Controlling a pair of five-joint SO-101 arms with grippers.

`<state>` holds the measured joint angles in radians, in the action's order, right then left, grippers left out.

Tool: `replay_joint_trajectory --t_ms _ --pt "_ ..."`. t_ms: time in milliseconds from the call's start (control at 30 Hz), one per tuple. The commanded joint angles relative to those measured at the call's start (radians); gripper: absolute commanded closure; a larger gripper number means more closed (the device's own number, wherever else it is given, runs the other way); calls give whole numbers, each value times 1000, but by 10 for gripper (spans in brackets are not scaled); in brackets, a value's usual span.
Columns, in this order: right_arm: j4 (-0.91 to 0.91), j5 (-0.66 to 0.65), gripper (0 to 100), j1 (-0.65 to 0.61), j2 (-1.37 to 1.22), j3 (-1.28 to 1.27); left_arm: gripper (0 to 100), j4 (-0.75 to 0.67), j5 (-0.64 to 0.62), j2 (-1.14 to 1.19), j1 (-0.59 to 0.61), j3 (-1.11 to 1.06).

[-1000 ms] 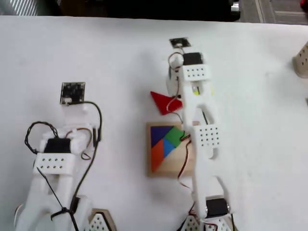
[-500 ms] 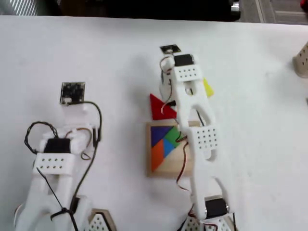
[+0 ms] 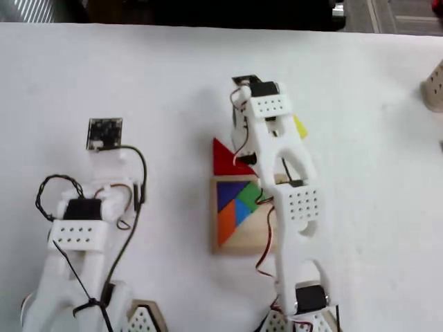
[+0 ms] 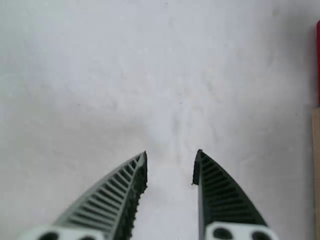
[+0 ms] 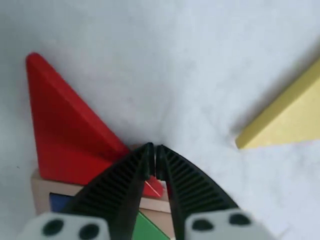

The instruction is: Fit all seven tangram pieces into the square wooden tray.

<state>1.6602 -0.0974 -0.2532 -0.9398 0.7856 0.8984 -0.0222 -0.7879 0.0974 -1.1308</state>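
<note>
The square wooden tray (image 3: pixel 242 242) lies mid-table and holds blue (image 3: pixel 227 191), green (image 3: pixel 248 196) and orange (image 3: pixel 225 221) pieces. A red triangle (image 3: pixel 223 158) lies against the tray's far rim; in the right wrist view the red triangle (image 5: pixel 65 130) overlaps the tray's rim (image 5: pixel 40 187). My right gripper (image 5: pixel 154 150) is shut, with its tips at that triangle's edge. A yellow piece (image 5: pixel 285 117) lies apart on the table, and in the high view the right arm (image 3: pixel 287 194) partly hides the yellow piece (image 3: pixel 299 126). My left gripper (image 4: pixel 170 167) stands open over bare table.
The right arm crosses the tray's right side and covers it. The left arm (image 3: pixel 76 232) sits at the near left with loose black cables. A perforated wooden block (image 3: pixel 435 86) stands at the far right edge. White table surrounds the tray.
The right arm drew back toward the tray and a little left. The red triangle slid with it, from apart on the table to against the tray's far rim. The left arm kept still.
</note>
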Motion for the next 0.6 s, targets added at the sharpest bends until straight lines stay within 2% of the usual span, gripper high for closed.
replay_joint_trajectory --t_ms 0,567 --pt "-21 6 981 10 74 -20 831 -28 -11 -36 2 8" --pt "-59 9 981 -237 85 -61 831 -28 -11 -36 2 11"
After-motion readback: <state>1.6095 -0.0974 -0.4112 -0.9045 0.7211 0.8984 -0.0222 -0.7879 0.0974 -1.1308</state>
